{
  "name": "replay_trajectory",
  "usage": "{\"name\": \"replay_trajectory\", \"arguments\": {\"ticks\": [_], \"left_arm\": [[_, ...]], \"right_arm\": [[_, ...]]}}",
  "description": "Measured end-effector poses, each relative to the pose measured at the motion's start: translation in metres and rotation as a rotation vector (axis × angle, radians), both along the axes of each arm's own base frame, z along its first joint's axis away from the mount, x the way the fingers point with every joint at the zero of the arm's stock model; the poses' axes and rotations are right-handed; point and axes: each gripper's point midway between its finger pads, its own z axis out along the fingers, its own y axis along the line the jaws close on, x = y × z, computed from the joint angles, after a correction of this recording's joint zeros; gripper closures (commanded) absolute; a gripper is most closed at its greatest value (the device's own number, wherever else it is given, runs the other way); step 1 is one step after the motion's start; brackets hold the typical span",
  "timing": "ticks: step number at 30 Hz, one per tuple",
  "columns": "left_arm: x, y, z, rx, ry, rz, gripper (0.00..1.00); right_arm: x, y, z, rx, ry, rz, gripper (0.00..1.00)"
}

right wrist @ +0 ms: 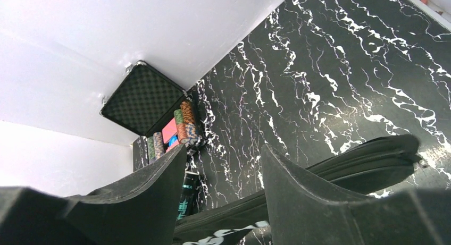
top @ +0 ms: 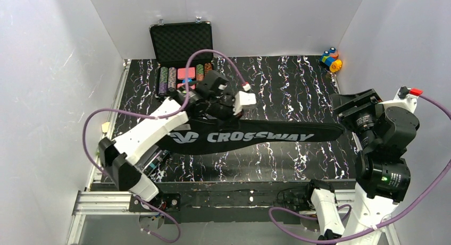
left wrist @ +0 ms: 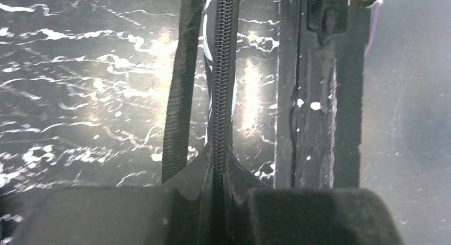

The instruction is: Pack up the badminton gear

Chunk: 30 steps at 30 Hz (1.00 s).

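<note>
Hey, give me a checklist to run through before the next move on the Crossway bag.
1. Hold on the zipper: ok, left gripper pinches its seam.
2. State of right gripper: ok, open, holding nothing.
3. Reach to the bag: ok, its narrow end lies beside the right gripper.
4. Are rackets and shuttlecocks inside: cannot tell, none in view.
5. Whether tube is packed: cannot tell; teal print shows by the bag's wide end.
6. Clearance from poker case: ok, it sits apart at the back.

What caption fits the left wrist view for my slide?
Left gripper pinching the zipper of the black bag over the marbled table.
</note>
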Motion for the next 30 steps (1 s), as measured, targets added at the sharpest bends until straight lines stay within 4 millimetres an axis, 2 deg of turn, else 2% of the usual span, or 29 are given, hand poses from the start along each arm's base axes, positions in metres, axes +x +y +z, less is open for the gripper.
{"name": "replay_trajectory", "arguments": {"ticks": [6, 12, 16, 19, 24, 27, 28, 29, 30], "left_arm": [[-0.005, -0.052, -0.034, 0.019, 0.163, 0.020, 1.00], [0.005, -0.095, -0.070, 0.038, 0.293, 0.047, 1.00], [0.014, -0.112, -0.097, 0.065, 0.347, 0.041, 1.00], [0.018, -0.116, -0.111, 0.094, 0.368, 0.029, 0.97], [0.043, -0.137, -0.120, 0.094, 0.340, -0.022, 0.94], [0.059, -0.143, -0.124, 0.080, 0.299, -0.041, 0.82], [0.065, -0.141, -0.126, 0.080, 0.282, -0.045, 0.76], [0.071, -0.140, -0.126, 0.079, 0.260, -0.048, 0.64], [0.077, -0.137, -0.125, 0.078, 0.237, -0.050, 0.47]], "right_arm": [[0.006, -0.002, -0.019, 0.013, 0.052, -0.004, 0.38], [0.011, -0.001, -0.037, 0.029, 0.097, 0.004, 0.38], [0.015, 0.000, -0.051, 0.043, 0.127, 0.013, 0.38], [0.019, 0.000, -0.062, 0.054, 0.151, 0.019, 0.38], [0.023, 0.002, -0.073, 0.067, 0.168, 0.027, 0.38], [0.026, 0.002, -0.075, 0.069, 0.170, 0.030, 0.38], [0.027, 0.001, -0.076, 0.068, 0.168, 0.031, 0.38], [0.028, 0.001, -0.076, 0.068, 0.168, 0.031, 0.38], [0.028, 0.001, -0.077, 0.069, 0.168, 0.031, 0.38]]}}
